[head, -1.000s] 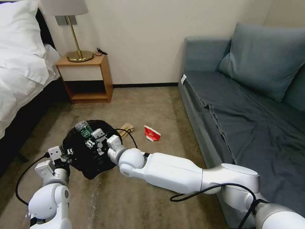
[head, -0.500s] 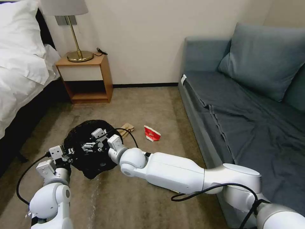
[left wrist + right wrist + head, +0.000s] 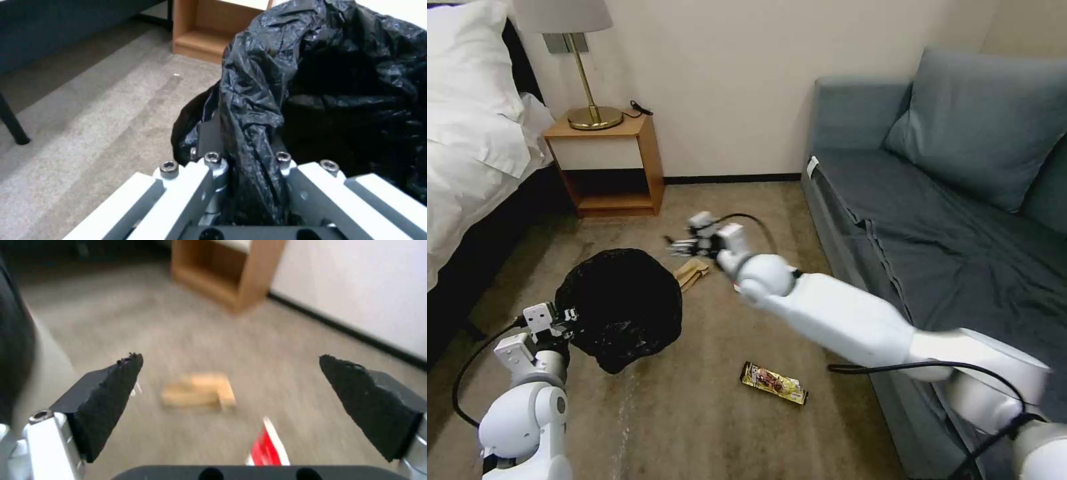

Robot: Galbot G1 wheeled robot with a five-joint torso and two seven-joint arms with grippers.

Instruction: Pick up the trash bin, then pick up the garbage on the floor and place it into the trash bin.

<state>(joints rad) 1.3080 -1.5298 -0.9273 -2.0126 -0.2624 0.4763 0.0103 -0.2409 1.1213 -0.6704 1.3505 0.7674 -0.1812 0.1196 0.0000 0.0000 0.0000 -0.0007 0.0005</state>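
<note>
The trash bin (image 3: 620,303), draped in its crinkled black bag (image 3: 320,76), hangs tilted just above the carpet. My left gripper (image 3: 552,319) is shut on its near rim, and the fingers (image 3: 209,156) pinch a fold of the bag. My right gripper (image 3: 684,245) hovers open and empty over the crumpled tan paper bag (image 3: 692,272), which lies on the floor between the black pads (image 3: 115,390). A crushed red-and-white cup (image 3: 267,446) lies beside the paper bag (image 3: 200,393). Nearer me, a shiny yellow-brown snack wrapper (image 3: 774,382) rests on the carpet.
A grey sofa (image 3: 960,233) runs along the right, close to my right arm. A wooden nightstand (image 3: 607,163) with a brass lamp stands at the back wall, and a white bed (image 3: 467,133) is on the left. Open carpet lies between them.
My right gripper let the bottle go into the bin, then swung away toward the paper bag. The snack wrapper, once hidden under the arm, now shows.
</note>
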